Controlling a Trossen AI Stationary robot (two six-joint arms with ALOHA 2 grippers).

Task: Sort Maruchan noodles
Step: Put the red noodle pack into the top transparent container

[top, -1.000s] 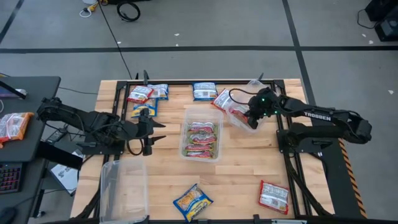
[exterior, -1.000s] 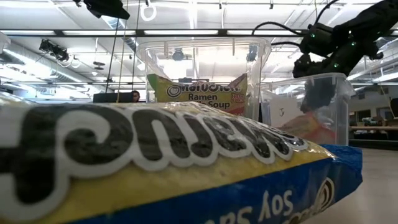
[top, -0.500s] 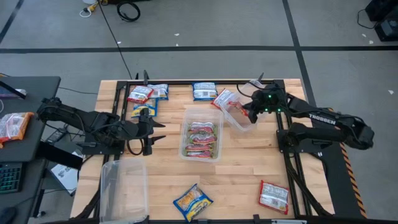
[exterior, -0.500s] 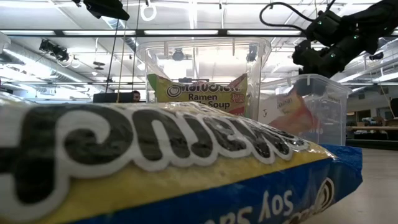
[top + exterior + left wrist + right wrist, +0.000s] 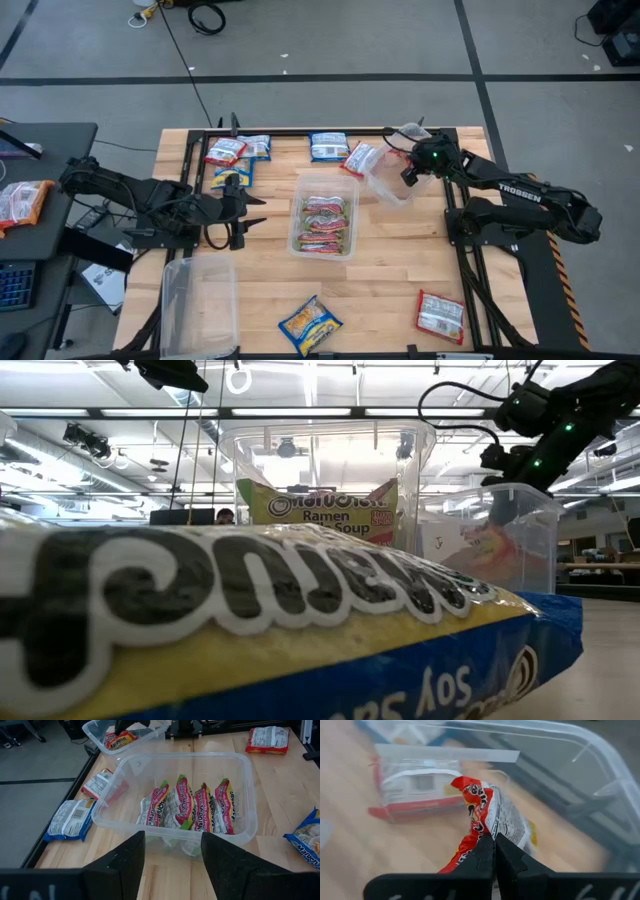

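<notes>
**Red-and-white packet pinched over the right-hand tub**

Red and white, the crinkly ramen packet (image 5: pixel 487 822) hung pinched between the pressed-together fingers of the right gripper (image 5: pixel 412 172), inside or just above the clear tub (image 5: pixel 388 182) at the table's far right. The right wrist view showed the fingers meeting on the packet's edge, with a second red-and-white packet (image 5: pixel 417 792) lying flat on the wood just beside the tub wall. Whether the held packet was going in or coming out could not be told.

The left gripper (image 5: pixel 248 211) waited with fingers spread, near the middle tub (image 5: pixel 324 180), which held a row of green-pink packets (image 5: pixel 192 810) on edge. A third tub (image 5: pixel 198 295) lay at the near left.

The step in hand looked like filling the right-hand tub with the red-and-white kind. Blue-and-yellow packets (image 5: pixel 328 146) lay loose at the far edge, another (image 5: pixel 310 324) near the front, and one more red-and-white packet (image 5: pixel 440 314) at the near right.

The next move probably called for letting the held packet settle in the tub, then fetching the one beside its wall.
</notes>
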